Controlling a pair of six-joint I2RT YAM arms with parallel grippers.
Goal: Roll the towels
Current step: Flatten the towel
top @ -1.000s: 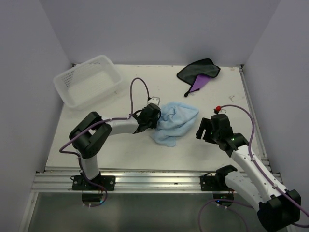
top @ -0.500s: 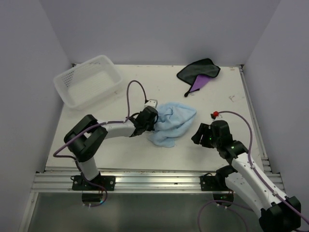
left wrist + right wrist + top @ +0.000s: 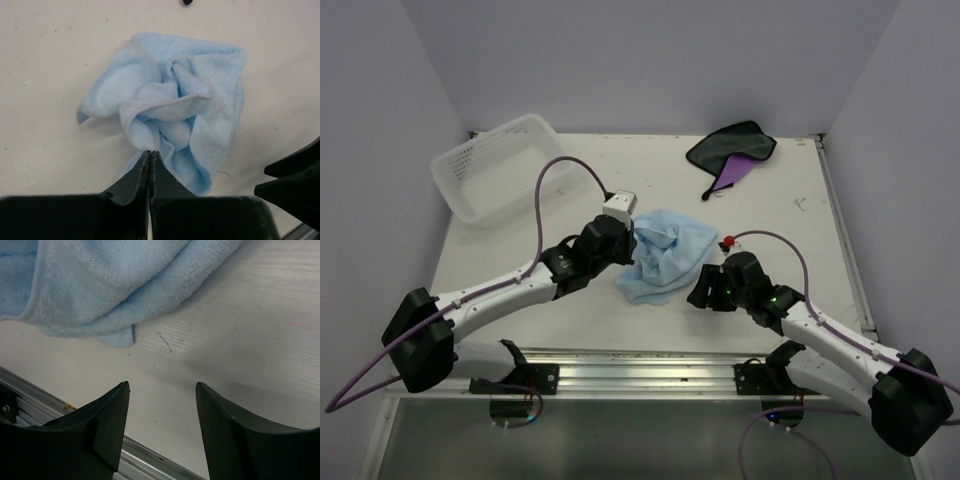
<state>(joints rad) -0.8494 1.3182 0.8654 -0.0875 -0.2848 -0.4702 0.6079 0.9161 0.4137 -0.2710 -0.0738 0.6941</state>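
The light blue towel point(image 3: 665, 255) lies bunched in the middle of the table; it also shows in the left wrist view point(image 3: 170, 100) and the right wrist view point(image 3: 100, 285). My left gripper point(image 3: 626, 240) is at its left edge, shut, with a fold of the cloth pinched at the tips point(image 3: 150, 152). My right gripper point(image 3: 700, 291) is open and empty just off the towel's near right corner, low over the bare table point(image 3: 162, 385). The purple towel with a dark face point(image 3: 735, 150) lies crumpled at the back right, away from both grippers.
A white lattice basket point(image 3: 500, 165) stands at the back left. The metal rail point(image 3: 620, 365) runs along the table's near edge, just below the right gripper. White walls close in the left, back and right sides.
My right gripper has moved left, up to the towel's near right corner. My left arm has risen and stretched out, still gripping, and the blue towel has bunched up and shifted slightly left.
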